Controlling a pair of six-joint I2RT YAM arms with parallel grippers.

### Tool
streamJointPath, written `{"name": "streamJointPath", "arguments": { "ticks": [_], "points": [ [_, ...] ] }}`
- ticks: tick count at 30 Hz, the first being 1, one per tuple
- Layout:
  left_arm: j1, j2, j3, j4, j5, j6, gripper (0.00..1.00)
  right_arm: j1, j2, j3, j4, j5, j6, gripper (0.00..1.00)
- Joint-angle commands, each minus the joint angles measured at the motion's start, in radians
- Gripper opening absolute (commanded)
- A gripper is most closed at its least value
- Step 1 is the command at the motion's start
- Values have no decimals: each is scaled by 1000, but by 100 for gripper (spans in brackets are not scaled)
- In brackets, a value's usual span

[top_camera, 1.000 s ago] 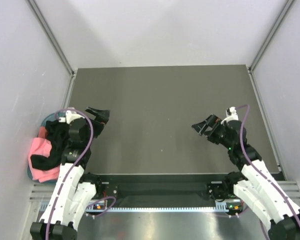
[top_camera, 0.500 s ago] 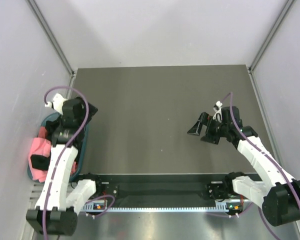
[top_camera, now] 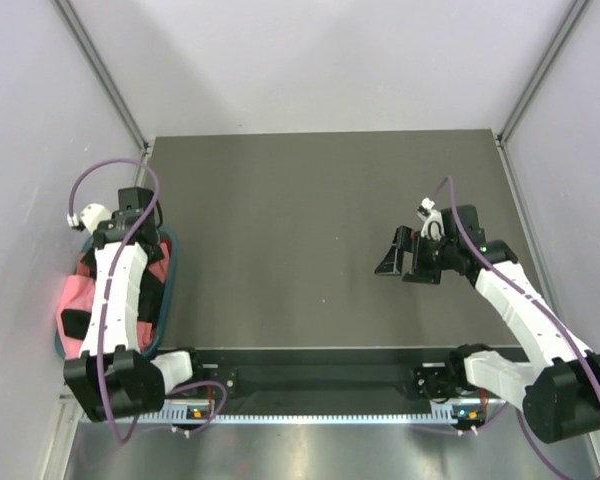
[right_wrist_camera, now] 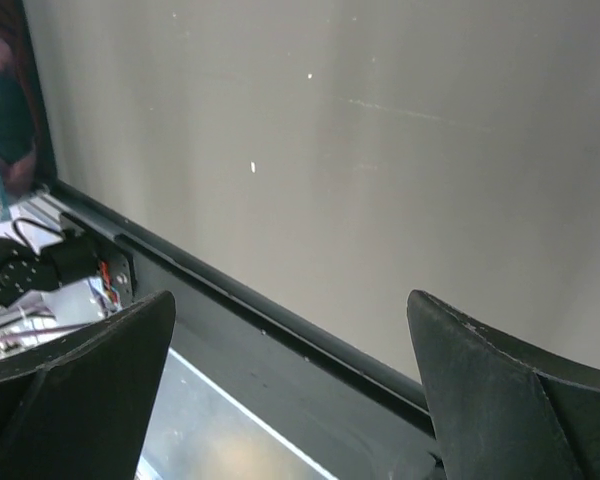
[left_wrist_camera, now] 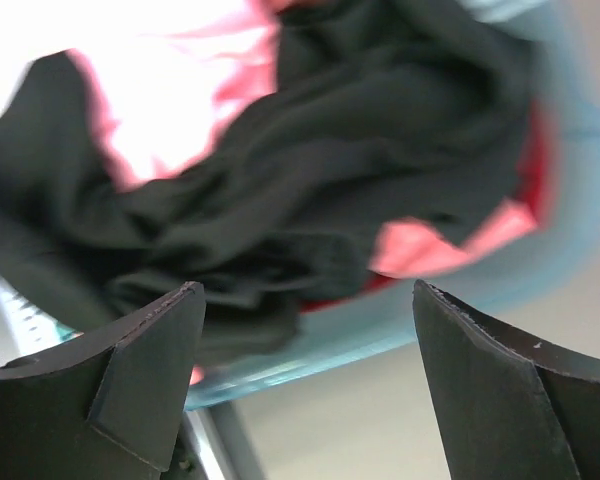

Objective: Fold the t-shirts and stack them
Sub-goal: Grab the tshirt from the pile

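both pincers stand spread wide, holding nothing: left gripper (left_wrist_camera: 307, 300) just above the black t-shirt (left_wrist_camera: 360, 150), crumpled with the pink t-shirt (left_wrist_camera: 210, 90) and red t-shirt (left_wrist_camera: 536, 145) in the teal basket (left_wrist_camera: 525, 280); right gripper (right_wrist_camera: 290, 310) over the table (top_camera: 310, 200). no shirt is folded or stacked yet.

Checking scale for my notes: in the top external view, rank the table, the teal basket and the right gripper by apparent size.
1. table
2. teal basket, partly covered by the left arm
3. right gripper, open, clearly smallest
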Motion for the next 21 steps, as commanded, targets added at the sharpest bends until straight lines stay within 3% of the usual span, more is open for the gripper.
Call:
{"name": "streamJointPath", "arguments": {
  "ticks": [1,6,12,16,17,18,21],
  "points": [
    [77,46,16,-120,-70,-16,89,6,23,118,-102,11,-105,100],
    [157,22,-86,-54,-35,-11,89,68,89,188,-147,62,-122,100],
    [167,58,-143,-34,-66,-46,90,72,126,240,-141,39,-87,100],
    [182,72,-171,-19,-24,-71,84,72,132,263,-142,43,-82,100],
    [187,74,-179,-16,-20,-74,80,71,133,261,-144,46,-82,100],
    [188,77,-180,-14,-18,-79,64,71,133,258,-142,48,-82,100],
    [188,63,-163,-23,-13,-86,36,71,127,246,-138,50,-75,100]
  ]
}}
